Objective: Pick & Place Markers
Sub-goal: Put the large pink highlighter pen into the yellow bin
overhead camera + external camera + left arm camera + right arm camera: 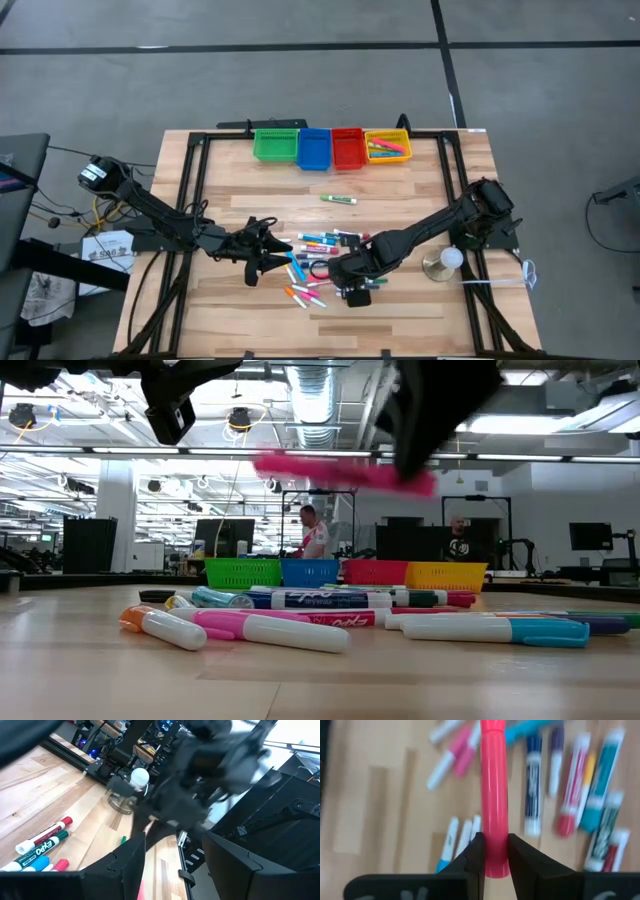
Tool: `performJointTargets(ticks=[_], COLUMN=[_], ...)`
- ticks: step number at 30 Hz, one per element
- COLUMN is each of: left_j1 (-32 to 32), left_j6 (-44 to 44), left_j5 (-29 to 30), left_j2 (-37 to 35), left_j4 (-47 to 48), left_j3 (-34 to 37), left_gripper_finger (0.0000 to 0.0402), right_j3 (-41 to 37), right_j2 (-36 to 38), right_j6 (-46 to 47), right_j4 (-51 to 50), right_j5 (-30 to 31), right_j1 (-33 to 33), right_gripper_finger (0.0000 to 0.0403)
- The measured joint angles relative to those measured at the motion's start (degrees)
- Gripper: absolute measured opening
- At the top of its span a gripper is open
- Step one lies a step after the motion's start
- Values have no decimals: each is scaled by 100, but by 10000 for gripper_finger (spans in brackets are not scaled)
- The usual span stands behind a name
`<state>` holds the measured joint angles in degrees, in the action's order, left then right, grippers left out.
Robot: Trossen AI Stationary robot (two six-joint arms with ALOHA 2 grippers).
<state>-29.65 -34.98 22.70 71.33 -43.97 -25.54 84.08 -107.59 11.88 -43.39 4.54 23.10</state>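
My right gripper [492, 851] clamps a pink marker [494, 795], lifted above the marker pile [315, 262] at lower centre; next comes the carry to the left gripper. Left gripper [268, 250] hangs open. The low and right wrist views show the marker airborne.

The right gripper [492, 855] is black and pinches a bright pink marker [494, 795] between its dark fingers [476, 857]. Beneath it the scattered markers [315, 262] show pink, orange, blue, teal, green, red and white — many with white barrels and coloured caps. Off from the gripper, toward the bins, lies a lone marker [338, 199] that is white with green ends. The four bins run green [274, 145], blue [314, 148], red [347, 149] and yellow [387, 145]. The table [240, 190] is pale, striped wood — framed in black. The left gripper [262, 250] is black too.
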Motion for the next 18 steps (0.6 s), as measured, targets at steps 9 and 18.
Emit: performJointTargets(ticks=[9,18], left_j1=[2,2], left_j6=[9,15], left_j5=[0,0], left_j2=[0,0], left_j4=[0,0], left_j3=[0,0], left_gripper_finger=[195,195], right_j3=[1412,2669], right_j2=[4,9], right_j6=[-907,-1873], right_j4=[-351,-581], right_j5=[278,645], right_j1=[-89,-84], right_gripper_finger=[54,55])
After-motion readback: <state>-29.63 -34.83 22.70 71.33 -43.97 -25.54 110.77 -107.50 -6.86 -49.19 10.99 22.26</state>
